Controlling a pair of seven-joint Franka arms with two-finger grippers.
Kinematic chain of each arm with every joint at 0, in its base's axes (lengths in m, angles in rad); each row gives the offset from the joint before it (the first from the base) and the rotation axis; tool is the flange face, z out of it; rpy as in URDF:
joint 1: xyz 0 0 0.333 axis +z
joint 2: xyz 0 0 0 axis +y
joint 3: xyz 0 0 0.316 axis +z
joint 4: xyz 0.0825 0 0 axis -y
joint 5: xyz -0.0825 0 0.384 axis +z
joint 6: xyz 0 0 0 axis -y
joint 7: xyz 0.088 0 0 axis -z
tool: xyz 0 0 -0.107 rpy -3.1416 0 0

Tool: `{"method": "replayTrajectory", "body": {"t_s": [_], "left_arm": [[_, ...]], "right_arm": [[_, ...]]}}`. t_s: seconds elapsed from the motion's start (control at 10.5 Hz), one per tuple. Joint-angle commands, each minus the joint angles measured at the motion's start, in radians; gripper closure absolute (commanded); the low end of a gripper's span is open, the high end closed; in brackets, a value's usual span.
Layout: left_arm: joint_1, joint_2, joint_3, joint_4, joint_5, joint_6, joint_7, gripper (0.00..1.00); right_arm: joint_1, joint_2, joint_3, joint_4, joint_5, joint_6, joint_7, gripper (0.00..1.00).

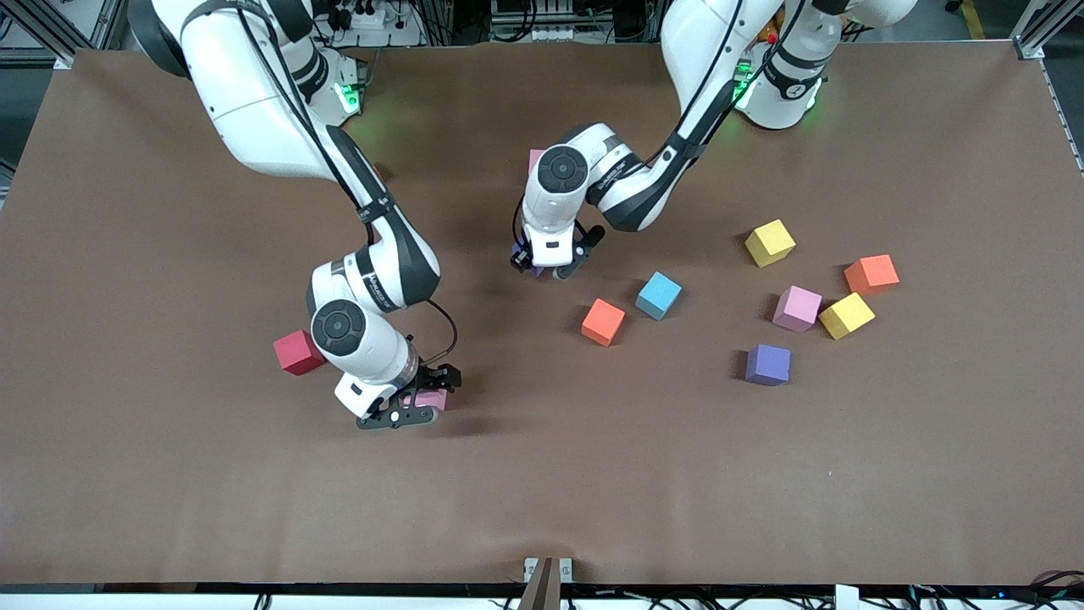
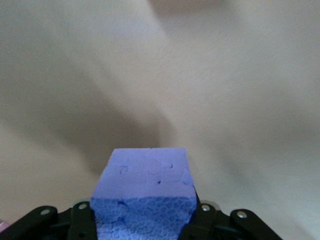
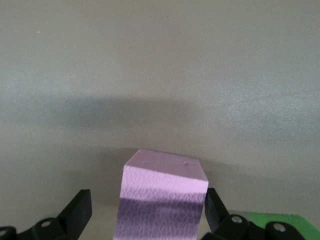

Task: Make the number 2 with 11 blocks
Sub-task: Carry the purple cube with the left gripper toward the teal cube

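Covering the whole work area, a brown table is seen with both arms reaching over its middle. The right gripper is held low toward the right arm's end, its fingers spread wide on either side of a pink block without pressing it; a green block is glimpsed just beside it in the right wrist view, and a red block lies near that wrist. The left gripper is positioned near the table's centre, its fingers closed narrow against the sides of a blue-purple block. Toward the left arm's end, loose cubes are scattered: an orange-red block, a light blue block, a purple block, another pink block, a second orange-red block, and two yellow cubes. No digit shape is laid out.
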Motion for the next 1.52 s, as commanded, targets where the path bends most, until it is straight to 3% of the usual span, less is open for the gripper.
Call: {"method": "replayTrajectory", "body": {"t_s": [0.0, 0.66, 1.23, 1.33, 1.42], "left_arm": [[0.075, -0.116, 0.004, -0.021, -0.010, -0.101, 0.096, 0.61], [0.288, -0.173, 0.001, 0.033, -0.010, -0.112, 0.228, 0.61], [0.339, -0.164, 0.003, 0.034, -0.010, -0.132, 0.243, 0.61], [0.341, -0.168, 0.003, 0.034, -0.010, -0.146, 0.240, 0.62], [0.336, -0.168, 0.001, 0.036, -0.010, -0.148, 0.234, 0.62]], "right_arm": [[-0.009, 0.029, 0.004, 0.040, 0.007, -0.004, 0.020, 0.00], [-0.015, 0.035, 0.003, 0.032, 0.013, -0.005, 0.024, 0.00], [-0.023, 0.034, 0.003, 0.026, 0.016, -0.015, 0.027, 0.00], [-0.023, 0.034, 0.003, 0.026, 0.016, -0.016, 0.027, 0.29], [-0.023, 0.034, 0.003, 0.026, 0.016, -0.016, 0.029, 0.75]]}}
